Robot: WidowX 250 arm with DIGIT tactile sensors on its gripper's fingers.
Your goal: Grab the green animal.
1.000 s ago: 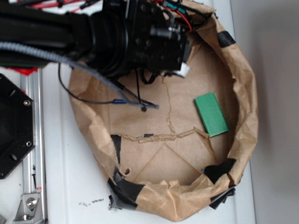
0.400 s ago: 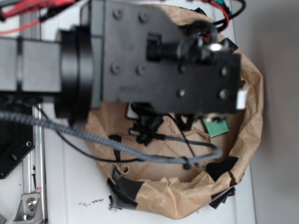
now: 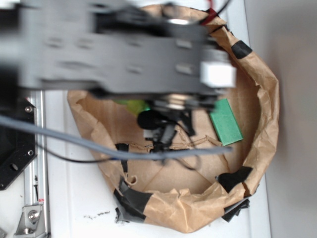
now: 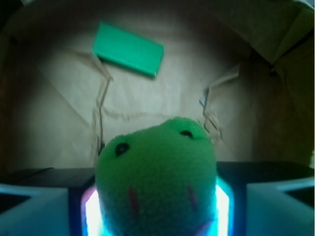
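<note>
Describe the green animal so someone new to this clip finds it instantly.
Start at the brown paper bowl. In the wrist view, the green animal fills the foreground, squeezed in the pincer. It is fuzzy lime green with two black dot eyes, unlike the flat, hard-edged darker green block on the paper beyond.

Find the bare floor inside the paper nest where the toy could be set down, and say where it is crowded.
Free: the brown floor between the green block and the green animal, crossed only by torn creases, and the floor right of the block toward the paper wall. Crowded: around the pincer, whose pads flank the animal, with arm and cables overhead.
</note>
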